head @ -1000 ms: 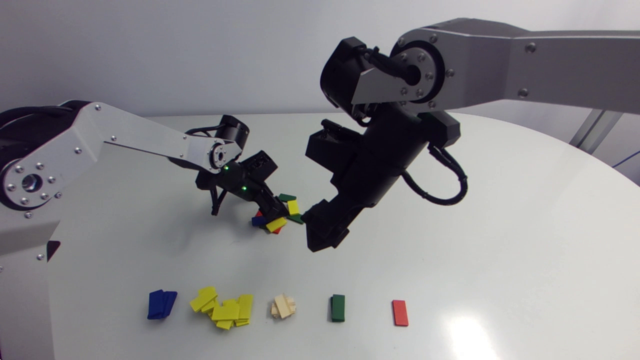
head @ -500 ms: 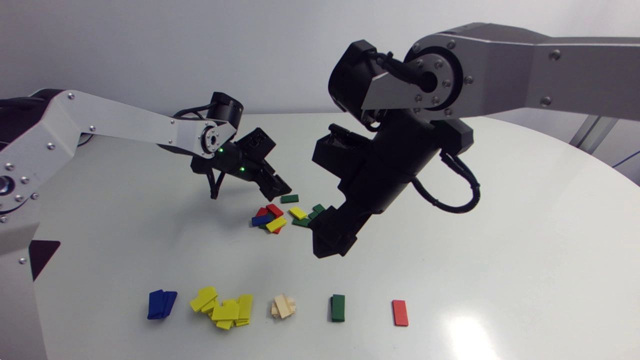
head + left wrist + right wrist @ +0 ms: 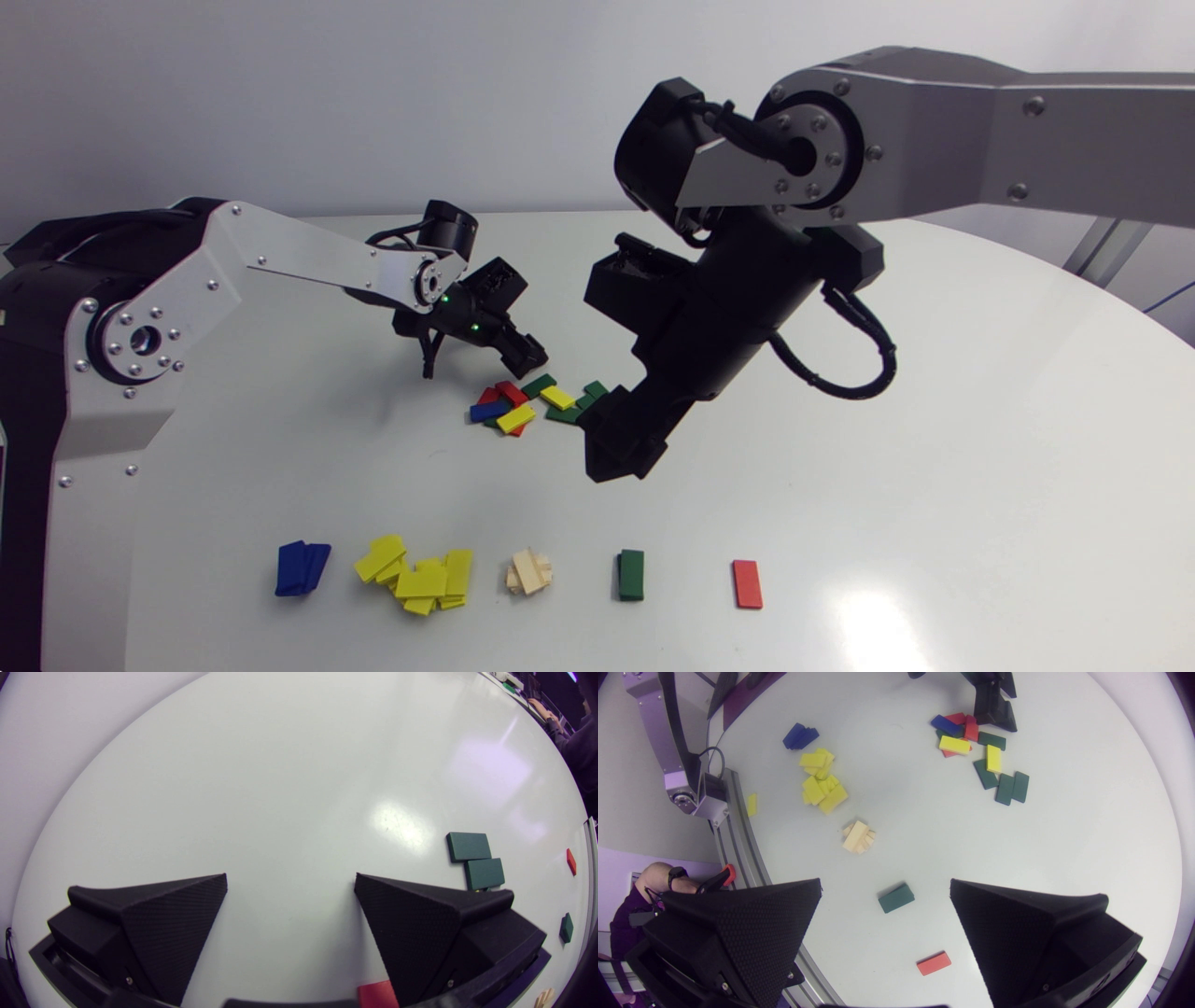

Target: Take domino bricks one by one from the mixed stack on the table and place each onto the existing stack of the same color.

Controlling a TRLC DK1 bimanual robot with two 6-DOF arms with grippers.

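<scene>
The left end effector at the mixed stack (image 3: 521,404) and the right end effector (image 3: 621,465) higher up both hang released, empty.

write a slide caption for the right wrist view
Right gripper, fingers open, facing the green stack and red brick; left gripper at the mixed pile beyond.

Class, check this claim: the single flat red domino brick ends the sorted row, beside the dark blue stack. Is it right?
No. The flat red domino brick ends the row beside the dark green stack, as the head view shows.
</scene>
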